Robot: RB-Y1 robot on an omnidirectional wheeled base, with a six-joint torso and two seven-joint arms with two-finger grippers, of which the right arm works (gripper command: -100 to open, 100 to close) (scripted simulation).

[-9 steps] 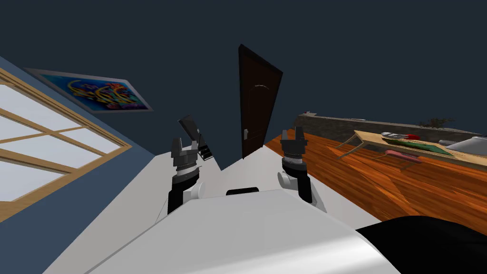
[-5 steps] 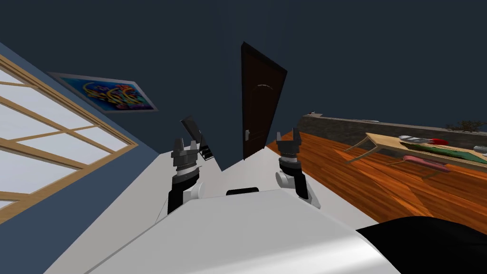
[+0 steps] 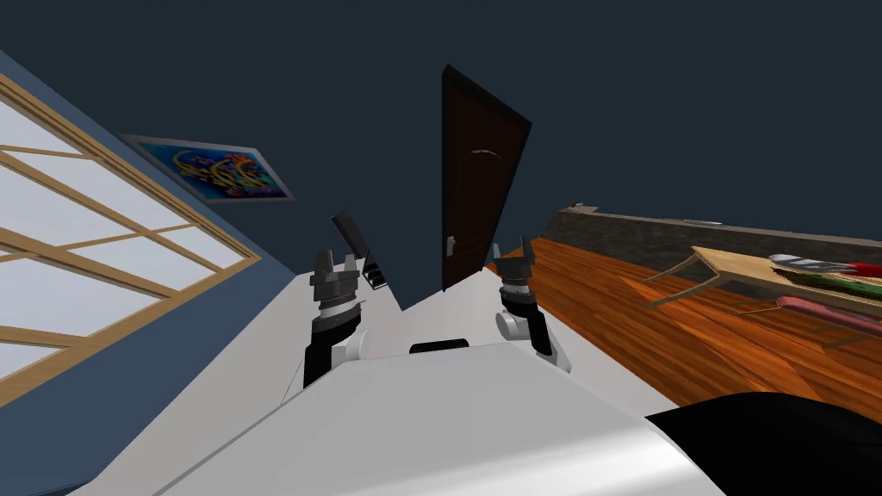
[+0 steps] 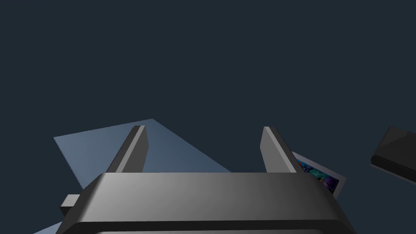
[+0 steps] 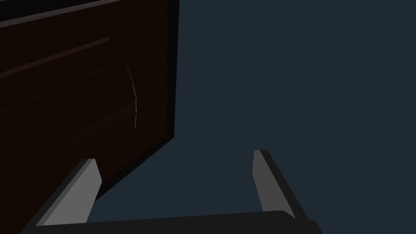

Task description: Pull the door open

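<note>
Right end effector [image 3: 512,251] spread wide, near dark door [image 3: 478,172], not touching.

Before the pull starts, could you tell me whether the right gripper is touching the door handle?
Apart. The head view shows dark door between the right gripper and the handle.

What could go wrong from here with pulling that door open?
1. The right gripper is open, and its wrist view faces the door panel and edge rather than the small handle. It may close on nothing.
2. I stand before the door at an angle, so pulling it could swing it into my raised left gripper, which is also open.
</note>
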